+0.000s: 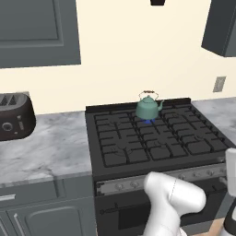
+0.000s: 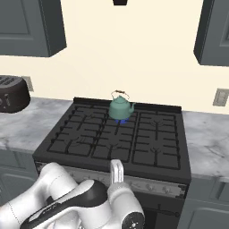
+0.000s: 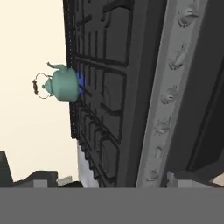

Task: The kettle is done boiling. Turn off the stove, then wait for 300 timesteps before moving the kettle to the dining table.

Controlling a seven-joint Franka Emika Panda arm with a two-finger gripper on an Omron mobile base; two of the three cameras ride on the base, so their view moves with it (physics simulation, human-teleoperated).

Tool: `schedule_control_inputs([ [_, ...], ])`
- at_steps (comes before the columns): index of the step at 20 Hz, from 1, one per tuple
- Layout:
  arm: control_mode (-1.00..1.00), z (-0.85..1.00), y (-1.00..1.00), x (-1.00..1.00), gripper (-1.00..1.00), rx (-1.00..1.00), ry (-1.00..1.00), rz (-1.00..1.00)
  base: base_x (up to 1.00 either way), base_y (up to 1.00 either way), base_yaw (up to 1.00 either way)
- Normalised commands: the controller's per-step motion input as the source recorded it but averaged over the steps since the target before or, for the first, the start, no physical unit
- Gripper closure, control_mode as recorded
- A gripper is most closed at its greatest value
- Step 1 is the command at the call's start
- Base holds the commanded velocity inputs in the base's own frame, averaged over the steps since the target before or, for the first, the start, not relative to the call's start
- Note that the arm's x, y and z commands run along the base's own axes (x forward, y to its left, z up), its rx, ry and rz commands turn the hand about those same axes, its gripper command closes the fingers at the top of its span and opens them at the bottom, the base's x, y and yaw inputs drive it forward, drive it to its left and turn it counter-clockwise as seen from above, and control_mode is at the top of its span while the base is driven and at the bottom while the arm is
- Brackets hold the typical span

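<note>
1. A simulated kitchen scene: a small teal-green kettle (image 1: 148,108) sits upright on a far, middle burner of the black stove (image 1: 152,138), close to the cream back wall. A blue flame (image 1: 148,121) glows under it, so the burner looks lit.

2. The step in hand appears to be the first one: turning off the stove. Nothing touches the kettle, and it is well apart from the robot.

3. The white arm is low at the near edge of the stove, in front of the silver knob strip (image 2: 156,185). In the hand view, rolled on its side, the gripper (image 3: 113,181) has its two dark fingers spread wide, holding nothing, with the row of small knobs (image 3: 170,94) running just ahead of them.

4. The next move likely calls for picking the knob that feeds the lit burner, closing the fingers around it and twisting until the flame dies. Which knob that is cannot be told from here.

5. Around: grey-veined marble counter (image 1: 46,147) on both sides of the stove, a dark toaster (image 1: 16,115) on the left counter, grey cabinets (image 1: 37,32) above, and a wall outlet (image 1: 219,84) to the right.

6. Nothing stands between the gripper and the knobs; the grates near the kettle are bare.
</note>
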Motion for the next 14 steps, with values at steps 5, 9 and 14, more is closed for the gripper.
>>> schedule_control_inputs([
  [5, -1.00, -0.43, 0.08, 0.20, -1.00, 0.18, 0.00, -0.03, 0.00, 0.00, 0.00],
  [9, -1.00, -0.37, 0.01, 0.13, -1.00, 0.16, 0.02, -0.02, 0.00, 0.00, 0.00],
  [14, -1.00, -0.33, 0.00, 0.10, -1.00, 0.08, 0.11, 0.00, 0.00, 0.00, 0.00],
])
